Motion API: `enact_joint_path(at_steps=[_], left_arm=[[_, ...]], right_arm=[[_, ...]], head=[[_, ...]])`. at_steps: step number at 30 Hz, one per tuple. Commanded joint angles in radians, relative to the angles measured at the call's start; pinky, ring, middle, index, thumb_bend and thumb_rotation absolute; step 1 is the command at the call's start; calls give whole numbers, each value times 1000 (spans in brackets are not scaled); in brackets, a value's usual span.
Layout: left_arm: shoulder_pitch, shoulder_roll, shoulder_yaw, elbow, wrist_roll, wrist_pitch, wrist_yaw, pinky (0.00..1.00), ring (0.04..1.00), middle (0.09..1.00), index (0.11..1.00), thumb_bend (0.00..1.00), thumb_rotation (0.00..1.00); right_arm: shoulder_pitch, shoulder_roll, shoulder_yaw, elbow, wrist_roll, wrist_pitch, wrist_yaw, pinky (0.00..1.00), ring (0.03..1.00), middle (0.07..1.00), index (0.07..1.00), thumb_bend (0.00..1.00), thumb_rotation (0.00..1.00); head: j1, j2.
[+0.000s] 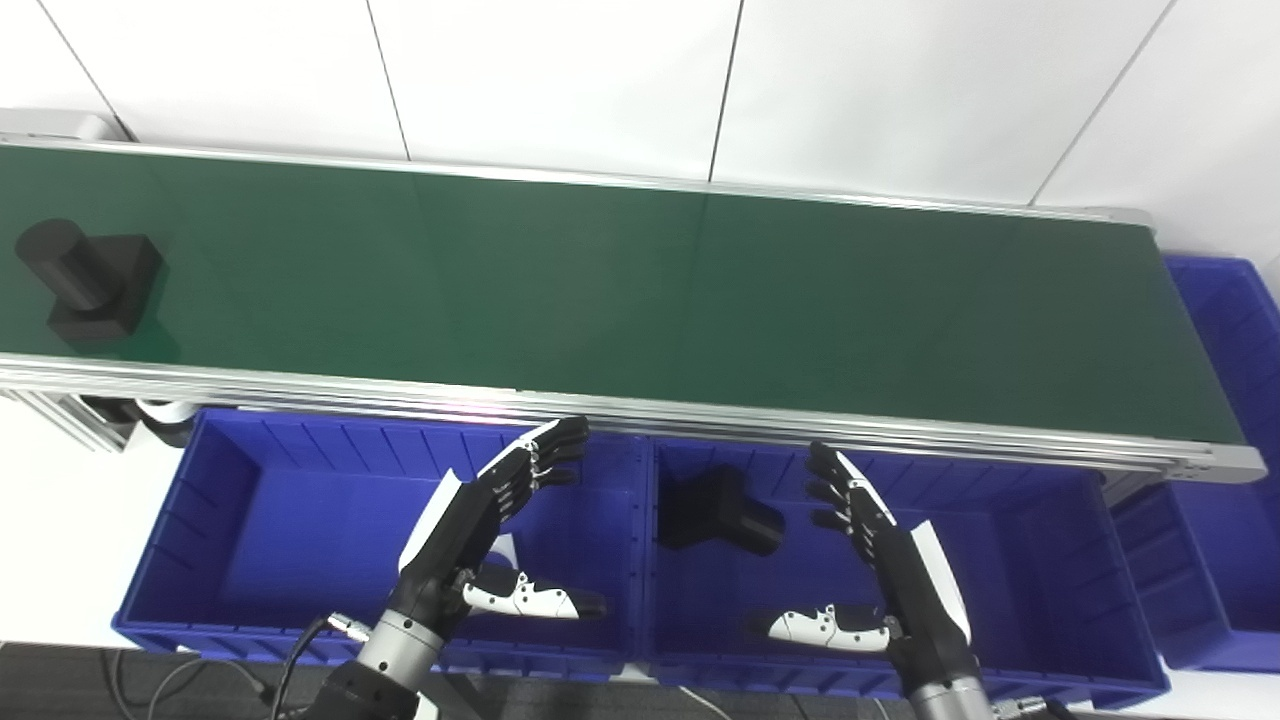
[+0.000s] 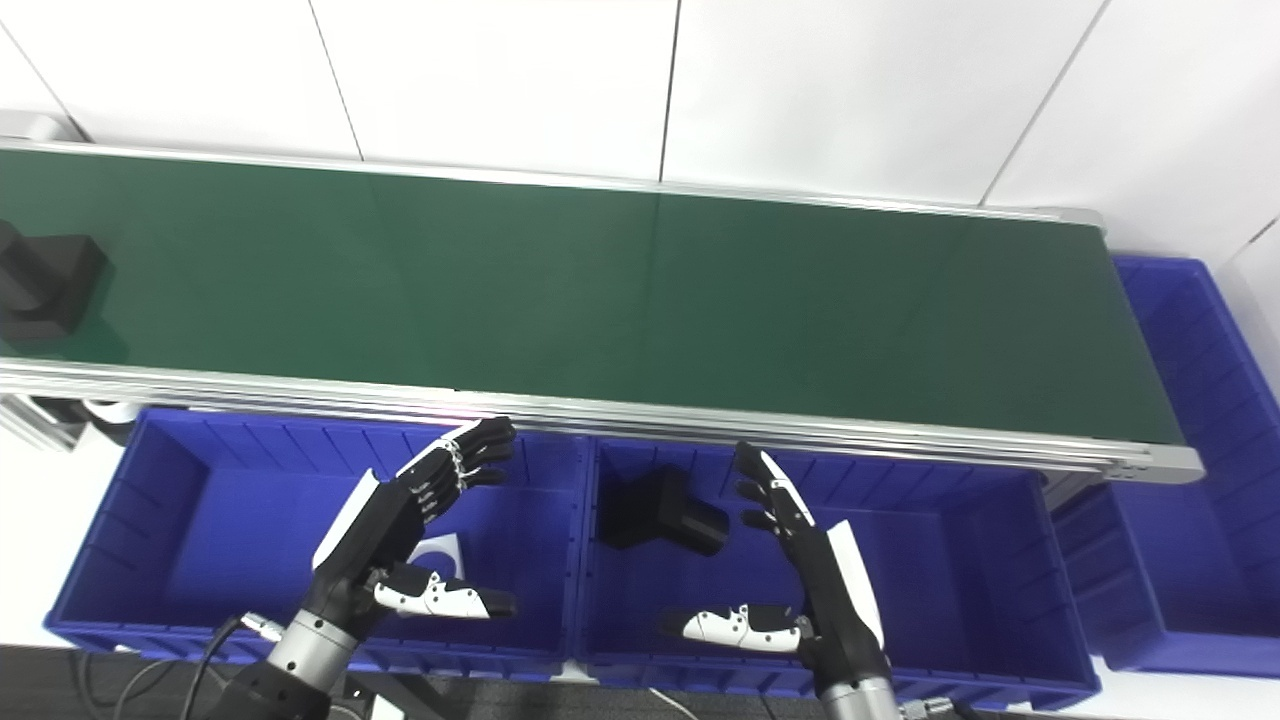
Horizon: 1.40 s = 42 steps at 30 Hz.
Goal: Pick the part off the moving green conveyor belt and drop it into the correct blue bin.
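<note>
We see a black part (image 1: 88,278) at the far left end of the green belt (image 1: 640,290), well apart from both hands. Left hand (image 1: 490,525) hangs over the left blue bin (image 1: 215,500), fingers spread, holding nothing. Right hand (image 1: 880,560) is over the middle blue bin (image 1: 1060,560), also spread and empty. Another black part (image 1: 715,512) lies inside that bin. A third bin (image 1: 1235,330) sits at the belt's right end.
</note>
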Motion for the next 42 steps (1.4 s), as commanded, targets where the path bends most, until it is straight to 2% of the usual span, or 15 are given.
enact_joint_path(at_steps=[1, 12, 16, 24, 36, 42], left_arm=[[2, 1, -2, -12, 6, -48, 13, 798, 852, 878, 868, 874, 83], [5, -3, -10, 46, 25, -111, 21, 790, 846, 875, 857, 881, 91], [2, -5, -16, 66, 36, -118, 32, 774, 837, 870, 849, 896, 92], [-6, -13, -25, 93, 40, -119, 48, 759, 827, 860, 832, 933, 95], [-15, -15, -36, 113, 47, -120, 63, 737, 814, 852, 821, 946, 61], [-19, -14, -46, 126, 46, -120, 71, 732, 808, 846, 816, 957, 54]], right_arm=[[7, -1, 1, -15, 12, -75, -6, 800, 874, 912, 928, 826, 87], [17, -4, -2, 15, 0, -114, -13, 799, 871, 913, 930, 815, 49], [17, -6, -6, 28, 5, -125, -13, 801, 877, 915, 931, 818, 7], [10, -11, -15, 77, 14, -179, -17, 798, 874, 916, 932, 818, 5], [0, -13, -27, 137, 47, -235, -11, 837, 894, 925, 943, 823, 0], [-9, -16, -32, 182, 57, -304, -13, 851, 897, 926, 948, 823, 0]], head=[[1, -21], [50, -106], [85, -145], [136, -202], [163, -244], [195, -269]])
